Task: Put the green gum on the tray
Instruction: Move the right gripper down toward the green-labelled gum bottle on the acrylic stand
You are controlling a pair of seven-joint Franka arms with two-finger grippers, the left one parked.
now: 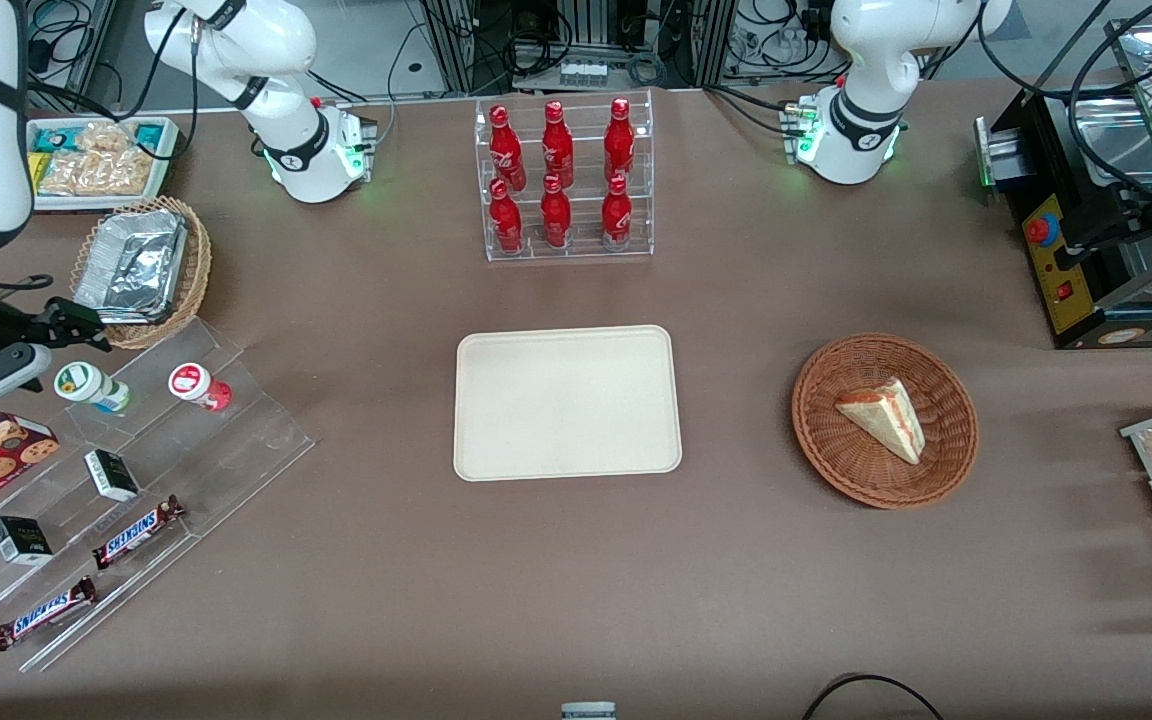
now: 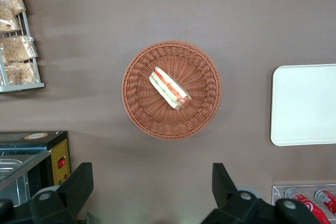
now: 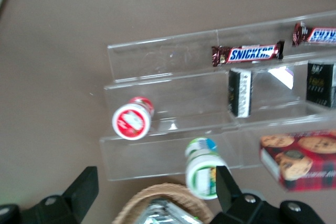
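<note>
Your gripper [image 3: 155,192] hangs open above the green gum [image 3: 201,168], one finger [image 3: 227,187] overlapping its lid; the tray [image 1: 567,403] is well apart.

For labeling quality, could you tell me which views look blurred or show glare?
Right wrist view: slight motion blur, green gum soft beside the open hand. Front view: sharp; glare on the foil container. Left wrist view: sharp, evenly lit tray.
</note>
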